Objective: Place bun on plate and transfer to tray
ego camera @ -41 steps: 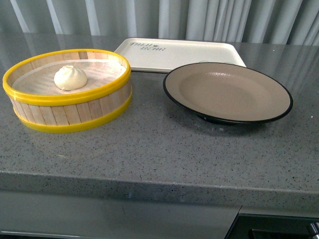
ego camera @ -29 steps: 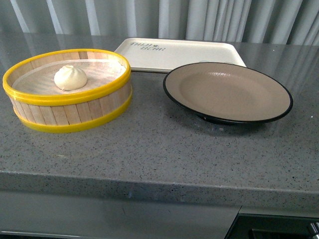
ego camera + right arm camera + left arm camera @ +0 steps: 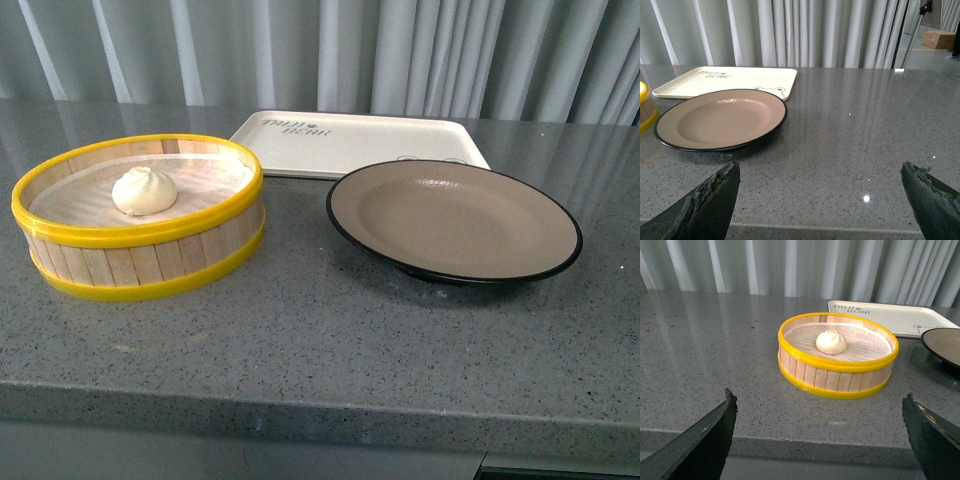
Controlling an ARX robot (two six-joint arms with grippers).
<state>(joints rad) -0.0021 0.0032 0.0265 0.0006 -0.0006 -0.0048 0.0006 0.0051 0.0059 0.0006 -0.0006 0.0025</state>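
The white pleated bun (image 3: 144,190) (image 3: 831,341) sits inside a round wooden basket with yellow rims (image 3: 140,262) (image 3: 837,381) at the left of the grey counter. To its right lies the tan plate with a black rim (image 3: 455,218) (image 3: 720,118), nothing on it. Behind both rests the cream tray (image 3: 350,142) (image 3: 890,317) (image 3: 725,80) with dark lettering. No arm shows in the front view. My left gripper (image 3: 820,432) is open at the counter's front edge, well short of the basket. My right gripper (image 3: 820,195) is open too, in front of the plate and to its right.
The counter's front edge (image 3: 300,410) runs across the near side. Grey curtains (image 3: 400,50) hang behind the counter. Bare grey stone (image 3: 865,125) stretches right of the plate.
The front view has tilted upward: basket, plate and tray all sit lower in the picture and more curtain shows. The objects themselves keep their places on the counter.
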